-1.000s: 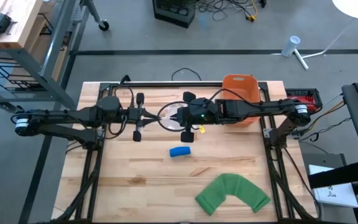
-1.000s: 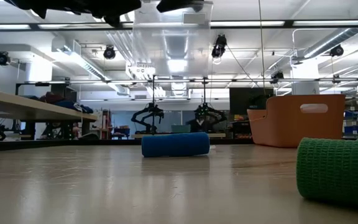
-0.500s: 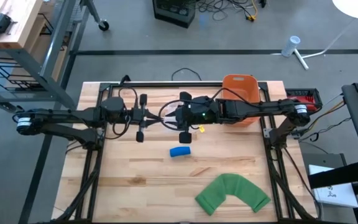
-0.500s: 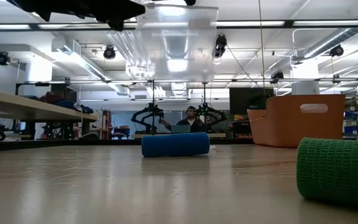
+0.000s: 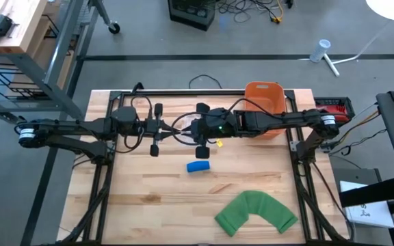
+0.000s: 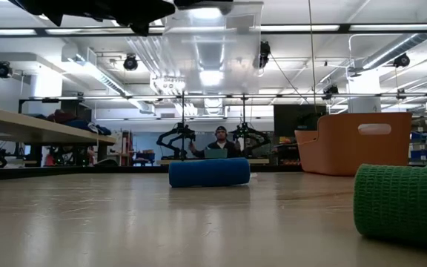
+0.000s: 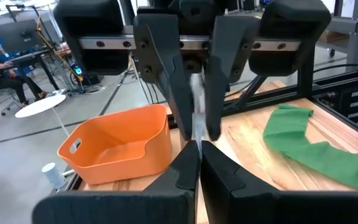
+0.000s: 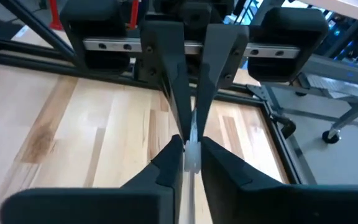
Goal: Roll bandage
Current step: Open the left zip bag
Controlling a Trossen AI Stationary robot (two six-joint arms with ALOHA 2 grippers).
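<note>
Left gripper (image 5: 157, 128): raised over the desk (image 5: 142, 198), fingers clenched on the edge of a clear plastic bag.
Clear plastic bag: held aloft between both arms; contents cannot be made out.
Right gripper (image 5: 198, 130): meets the left one, fingers pinching the same bag.
Blue bandage roll (image 5: 198, 166): lying on the desk below the grippers.
Orange bin (image 5: 263, 96): back right, looks empty.
Green bandage (image 5: 256, 211): unrolled, front right.

A robotics lab: a wooden-topped table (image 5: 149, 198) on a black metal frame stands on grey concrete floor, ceiling strip lights (image 6: 199, 30) run overhead, more robot arms (image 6: 176, 137) stand at the far end, and a person (image 6: 218, 144) sits at a laptop.
</note>
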